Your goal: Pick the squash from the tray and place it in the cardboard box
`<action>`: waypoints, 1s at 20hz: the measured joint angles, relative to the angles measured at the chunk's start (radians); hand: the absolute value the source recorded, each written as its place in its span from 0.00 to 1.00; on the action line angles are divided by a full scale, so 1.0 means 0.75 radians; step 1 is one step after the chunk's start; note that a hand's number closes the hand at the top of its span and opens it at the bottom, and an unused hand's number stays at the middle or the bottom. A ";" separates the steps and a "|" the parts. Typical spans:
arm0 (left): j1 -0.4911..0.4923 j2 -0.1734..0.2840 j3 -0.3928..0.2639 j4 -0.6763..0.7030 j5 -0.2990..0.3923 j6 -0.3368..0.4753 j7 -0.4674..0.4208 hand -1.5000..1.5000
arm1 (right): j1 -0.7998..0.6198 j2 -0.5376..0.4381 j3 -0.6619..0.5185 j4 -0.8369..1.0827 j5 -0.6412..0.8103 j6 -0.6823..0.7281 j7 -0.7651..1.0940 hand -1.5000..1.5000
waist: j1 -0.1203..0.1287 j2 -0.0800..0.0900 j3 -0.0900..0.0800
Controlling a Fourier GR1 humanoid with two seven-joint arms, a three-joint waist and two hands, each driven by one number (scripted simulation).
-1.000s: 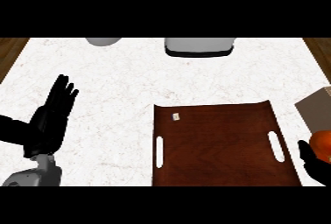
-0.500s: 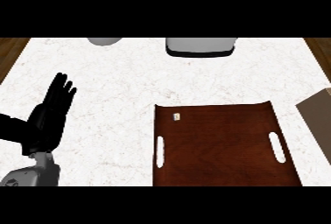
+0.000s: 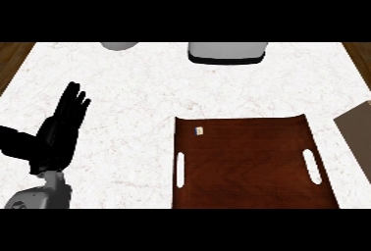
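Gone since a second ago are the right hand and the orange squash it held beside the tray (image 3: 246,166); neither shows now. Right of the tray, the cardboard box (image 3: 357,135) peeks in. Left of the tray rests the left hand (image 3: 58,132), fingers straight.

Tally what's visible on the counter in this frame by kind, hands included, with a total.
Tray: 1
Small white tag on the tray: 1
Grey objects at the far edge: 2
Box, partly in view at right: 1
Left hand, open: 1
Squash: 0 in view
Total: 6
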 measured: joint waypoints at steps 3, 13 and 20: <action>0.013 0.004 0.006 -0.006 0.006 -0.008 -0.010 0.50 | -0.047 0.021 -0.041 0.089 -0.048 -0.139 -0.097 0.00 | -0.001 -0.001 0.001; 0.022 -0.001 0.013 0.003 0.006 -0.004 -0.020 0.50 | -0.209 0.104 -0.305 0.092 -0.502 -0.258 -0.275 0.00 | -0.021 -0.009 0.001; 0.028 0.001 0.018 0.005 0.001 -0.001 -0.030 0.50 | -0.295 0.115 -0.561 0.137 -0.939 -0.093 -0.166 0.00 | -0.032 -0.011 0.001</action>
